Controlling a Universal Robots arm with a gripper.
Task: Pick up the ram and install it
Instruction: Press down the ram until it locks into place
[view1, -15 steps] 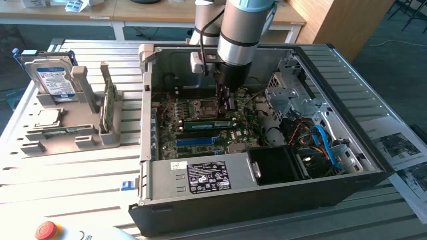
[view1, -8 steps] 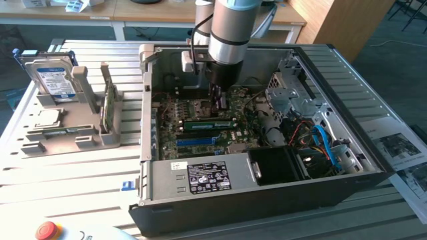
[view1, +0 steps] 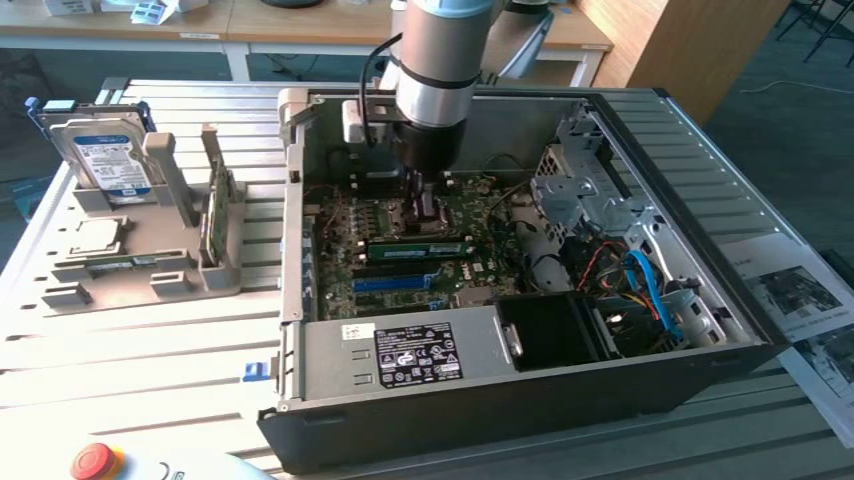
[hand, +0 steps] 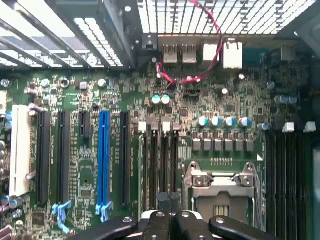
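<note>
on the exterior view's left a grey rack (view1: 127, 255) holds a hard drive (view1: 110, 160) and an upright card (view1: 214, 215). in the open case (view1: 534, 390) the gripper (view1: 424, 205) hangs low over the motherboard (view1: 441, 280), fingers pressed together, apparently on nothing. a ram (view1: 416, 247) lies seated just beside it. cables (view1: 647, 290) crowd the right.

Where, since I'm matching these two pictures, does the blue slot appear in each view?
Exterior view: the blue slot lies low on the board, just behind the power supply.
Wrist view: the blue slot stands between black slots.
Shared landmark: the green motherboard.
</note>
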